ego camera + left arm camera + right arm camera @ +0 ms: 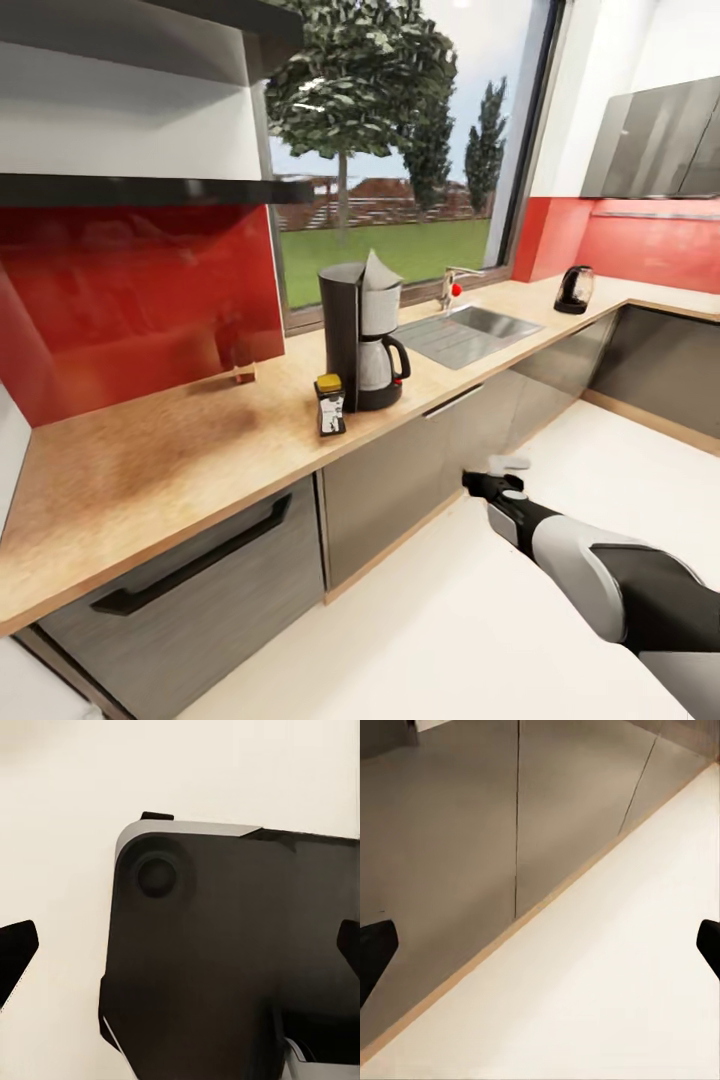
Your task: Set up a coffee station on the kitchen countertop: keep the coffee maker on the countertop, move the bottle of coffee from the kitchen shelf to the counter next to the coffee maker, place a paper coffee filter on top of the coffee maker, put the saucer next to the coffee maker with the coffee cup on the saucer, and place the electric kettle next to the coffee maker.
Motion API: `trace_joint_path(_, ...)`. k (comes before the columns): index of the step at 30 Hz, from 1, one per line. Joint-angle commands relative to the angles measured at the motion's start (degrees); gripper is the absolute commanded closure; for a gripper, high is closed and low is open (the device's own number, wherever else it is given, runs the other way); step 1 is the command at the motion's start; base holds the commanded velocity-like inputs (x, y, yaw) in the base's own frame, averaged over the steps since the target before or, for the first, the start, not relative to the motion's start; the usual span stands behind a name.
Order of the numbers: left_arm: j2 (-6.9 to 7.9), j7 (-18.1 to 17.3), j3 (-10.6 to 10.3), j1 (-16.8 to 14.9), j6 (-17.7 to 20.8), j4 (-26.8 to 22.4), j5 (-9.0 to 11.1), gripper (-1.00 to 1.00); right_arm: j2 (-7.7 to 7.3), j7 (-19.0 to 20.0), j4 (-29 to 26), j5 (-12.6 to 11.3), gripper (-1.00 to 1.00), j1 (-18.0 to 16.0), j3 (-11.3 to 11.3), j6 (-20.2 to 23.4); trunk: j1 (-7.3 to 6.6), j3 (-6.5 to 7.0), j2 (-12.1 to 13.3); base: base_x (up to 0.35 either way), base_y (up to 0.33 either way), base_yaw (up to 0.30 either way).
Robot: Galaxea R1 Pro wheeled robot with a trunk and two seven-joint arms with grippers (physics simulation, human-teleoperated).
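The coffee maker stands on the kitchen countertop near the window, with the white paper coffee filter sticking up from its top. Just in front of it, to its left, sits the bottle of coffee with its yellow cap. Far along the counter, past the sink, the electric kettle stands by the red backsplash. The kitchen shelf is bare where I see it. The saucer and coffee cup are out of view. My right gripper hangs open over the floor before the cabinets. My left gripper is open and holds nothing.
A steel sink with a faucet lies right of the coffee maker. A small brownish object sits against the backsplash. Dark cabinet fronts run below the counter. The pale floor lies in front of them. A dark part of the robot sits under the left gripper.
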Motion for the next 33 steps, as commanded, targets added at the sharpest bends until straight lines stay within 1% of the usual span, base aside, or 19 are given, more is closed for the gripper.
trace_joint_path(1,-0.06,-0.1,0.3,0.0,-0.2,0.0,0.2,-1.0,0.0,-0.1,0.3,0.0,-1.0,1.1,0.0,-0.4,0.01,-0.06,-0.1,0.0,0.0,-0.29)
trace_joint_path(4,-0.07,0.0,0.3,0.0,-0.3,0.0,0.1,-1.0,0.0,-0.1,0.3,0.0,-1.0,3.4,-0.1,-0.3,0.01,-0.06,-0.1,0.0,0.0,-0.29)
trace_joint_path(6,-0.1,0.0,0.3,0.0,-0.4,0.0,0.1,-1.0,-0.01,-0.1,0.3,0.0,-1.0,5.0,-0.1,0.7,0.01,-0.06,-0.1,0.0,0.0,-0.29)
trace_joint_path(7,-0.14,0.0,0.3,0.0,-0.4,0.0,0.1,-1.0,-0.01,0.0,0.3,0.0,-1.0,7.7,-0.1,4.7,0.01,-0.06,-0.1,0.0,0.0,-0.29)
trace_joint_path(9,-0.13,0.0,0.3,0.0,-0.4,0.0,0.1,-1.0,0.04,0.2,0.4,0.0,-1.0,9.8,0.0,8.3,0.01,-0.06,-0.1,0.0,0.0,-0.29)
trace_joint_path(10,-0.15,0.0,0.3,0.0,-0.4,0.0,0.1,-1.0,0.13,0.4,0.4,0.0,-1.0,12.3,0.0,10.5,0.01,-0.06,-0.1,0.0,0.0,-0.29)
trace_joint_path(11,-0.15,0.0,0.3,0.0,-0.4,0.0,0.2,-1.0,0.33,0.4,0.5,0.0,-1.0,13.9,0.0,11.0,0.01,-0.06,-0.1,0.0,0.0,-0.286)
trace_joint_path(13,-0.15,0.0,0.3,0.0,-0.4,0.0,0.2,-1.0,0.57,0.5,0.5,0.0,-1.0,16.2,0.1,11.4,0.01,-0.06,-0.1,0.0,0.0,-0.225)
trace_joint_path(14,-0.15,0.0,0.3,0.0,-0.4,0.0,0.2,-1.0,0.76,0.6,0.5,0.0,-1.0,17.2,0.1,11.5,0.01,-0.06,-0.1,0.0,0.0,-0.147)
trace_joint_path(15,-0.15,0.0,0.3,0.0,-0.4,0.0,0.2,-1.0,1.29,0.8,0.5,0.0,-1.0,18.2,0.1,11.5,0.01,-0.06,-0.1,0.0,0.0,-0.098)
trace_joint_path(17,-0.15,0.0,0.3,0.0,-0.4,0.0,0.1,-1.0,2.81,2.5,0.5,0.0,-1.0,20.1,0.1,11.6,0.01,-0.06,-0.1,0.0,0.0,-0.051)
trace_joint_path(18,-0.15,0.0,0.3,0.0,-0.4,0.0,0.1,-1.0,3.1,3.1,0.5,0.0,-1.0,20.4,0.1,11.7,0.01,-0.06,-0.1,0.0,0.0,-0.032)
trace_joint_path(20,-0.15,0.0,0.3,0.0,-0.4,0.0,0.2,-1.0,3.81,5.7,0.5,0.0,-1.0,21.6,0.1,12.6,0.01,-0.06,-0.1,0.0,0.0,-0.017)
trace_joint_path(21,-0.15,0.0,0.3,0.0,-0.4,0.0,0.1,-1.0,4.05,7.2,0.5,0.0,-1.0,22.1,0.1,14.2,0.01,-0.06,-0.1,0.0,0.0,-0.007)
trace_joint_path(23,-0.14,0.0,0.3,0.0,-0.4,0.0,0.1,-1.0,4.19,8.4,0.3,0.1,-1.0,22.4,0.1,16.4,0.01,-0.06,-0.1,0.0,0.0,-0.003)
trace_joint_path(27,-0.15,0.0,0.3,0.0,-0.4,0.0,0.1,-1.0,4.28,8.8,0.1,0.1,-1.0,22.6,0.1,17.2,0.01,-0.06,-0.1,0.0,0.0,0.0)
trace_joint_path(33,-0.2,0.0,0.2,0.0,-0.3,0.0,0.1,-1.0,4.18,8.9,0.0,0.1,-1.0,22.6,0.1,16.7,0.01,-0.06,-0.1,0.0,0.0,0.0)
